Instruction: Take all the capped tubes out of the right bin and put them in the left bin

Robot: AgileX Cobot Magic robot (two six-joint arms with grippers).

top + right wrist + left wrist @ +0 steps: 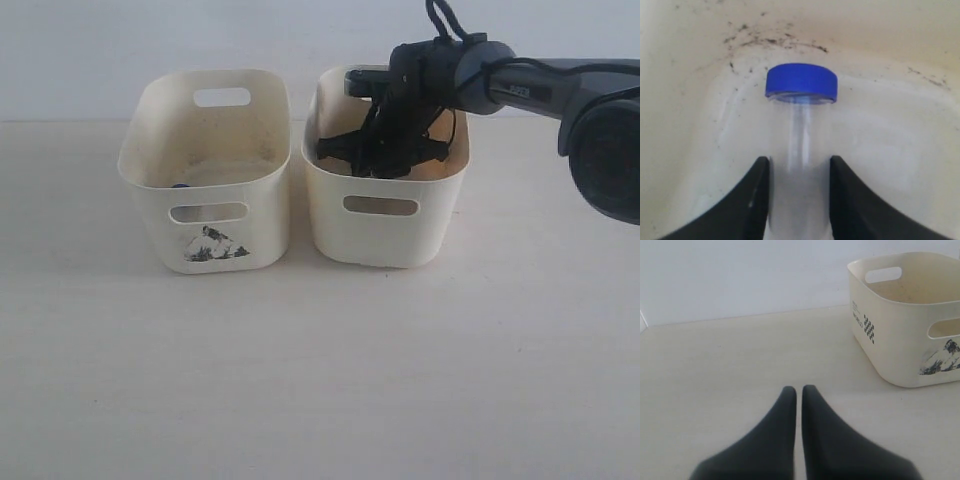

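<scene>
**A:** Entry — right gripper (800,165). State?

**B:** Pinching a capped tube (800,127). The two black fingers (747,200) lie against opposite sides of the clear body, and the blue cap (801,82) sits beyond the fingertips, pointing away from the wrist.

**A:** Location of the tube?

**B:** Inside the right bin (380,240), low down near the floor, where the wall curves into a corner marked with dark specks. Whether the tube rests on the floor or is just off it, I cannot tell.

**A:** Exterior check?

**B:** The right arm (540,90) comes in from the right and dips over the rim, so the gripper is down inside the plain-fronted bin. The tube itself is hidden from that camera.

**A:** Left bin (265,215)?

**B:** Just beside the right bin on the pale table (320,380), upright, with the black mountain print (213,246) facing front. A dark blue speck (180,185) shows just over its near rim — too small to identify.

**A:** Left gripper (799,390)?

**B:** Fingers pressed together with only a hairline between the tips and nothing between them. It is over bare table, well apart from the left bin, whose end wall carries a small checker mark (869,328).
</scene>
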